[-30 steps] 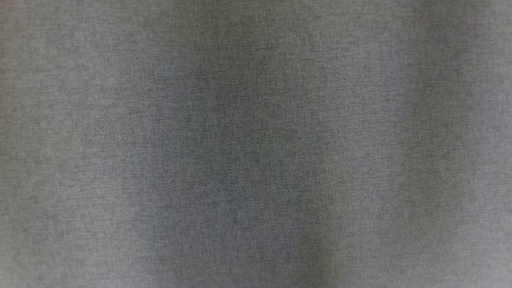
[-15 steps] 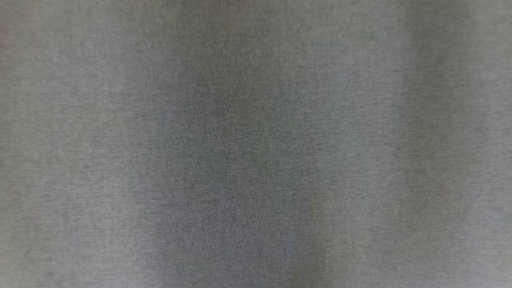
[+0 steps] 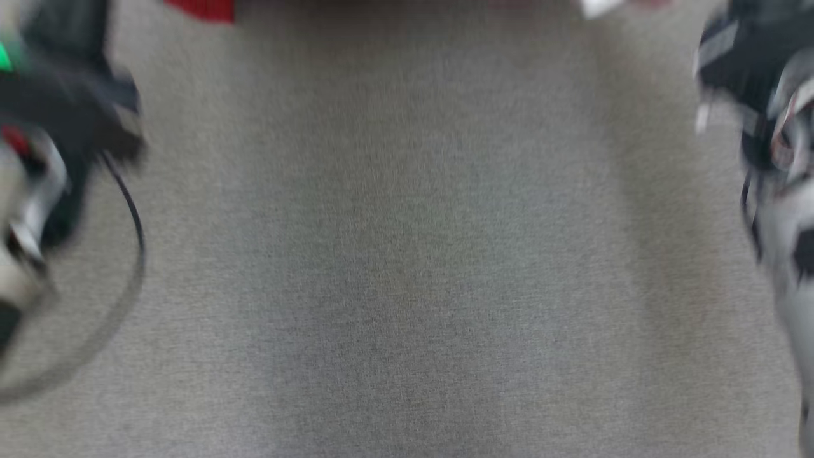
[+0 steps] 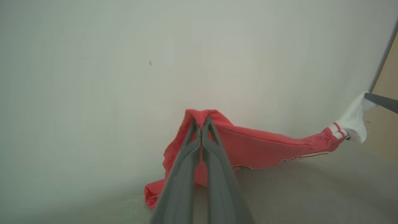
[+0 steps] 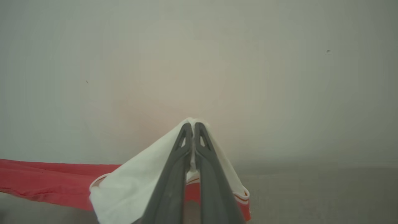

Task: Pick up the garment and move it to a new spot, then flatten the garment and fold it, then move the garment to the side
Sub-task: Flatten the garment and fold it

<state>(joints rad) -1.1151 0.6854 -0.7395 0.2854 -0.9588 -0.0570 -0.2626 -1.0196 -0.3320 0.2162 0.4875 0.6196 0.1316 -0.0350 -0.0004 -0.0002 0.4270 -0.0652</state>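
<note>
Blurring over the edge-cropped garment [image 3: 200,9]

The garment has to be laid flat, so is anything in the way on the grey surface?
Nothing visible does. The left tool is shut on the red garment, the right tool on its white end, and the grey surface below looks bare, though blurred.

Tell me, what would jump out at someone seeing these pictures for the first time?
The bright red garment, pulled out long between two pairs of dark fingers against a pale background. In the left wrist view the left fingers are pinched shut on its red end. In the right wrist view the right fingers are pinched shut on its white end.
</note>
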